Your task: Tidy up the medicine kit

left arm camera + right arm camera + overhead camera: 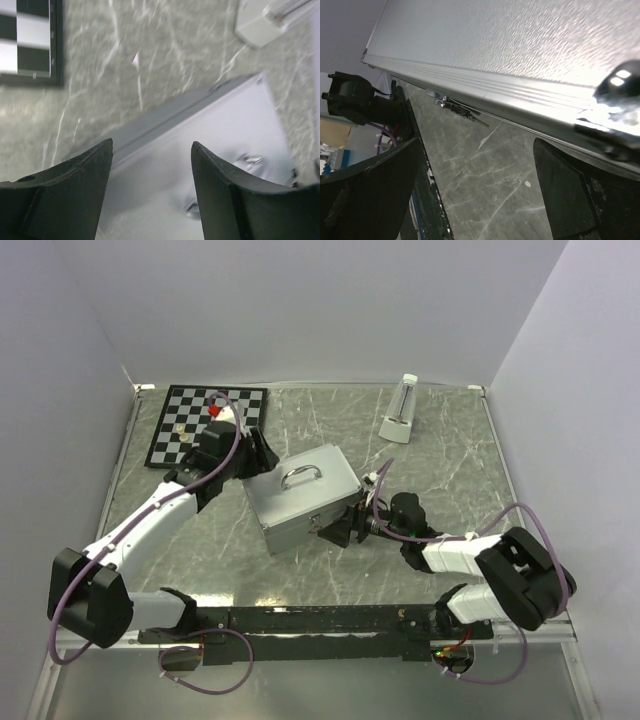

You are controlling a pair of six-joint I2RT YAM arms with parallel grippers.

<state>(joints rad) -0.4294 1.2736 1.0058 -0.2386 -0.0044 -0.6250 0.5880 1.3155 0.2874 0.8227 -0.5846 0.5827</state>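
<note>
1. One medicine kit [305, 495], one chessboard [208, 425] and one white object [400, 412] were counted.
2. The kit was set mid-desk [450, 500], its long axis diagonal, its latch turned nearward.
3. The left jaws and right jaws were spread, nothing gripped.

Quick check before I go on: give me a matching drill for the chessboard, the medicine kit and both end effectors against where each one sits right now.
Things:
1. chessboard
2. medicine kit
3. left end effector
4. right end effector

Places and states:
A. middle of the table, closed
B. at the kit's near right side, open
C. far left corner of the table
D. above the kit's far left edge, open

Pairs: 1-C, 2-A, 3-D, 4-B
</note>
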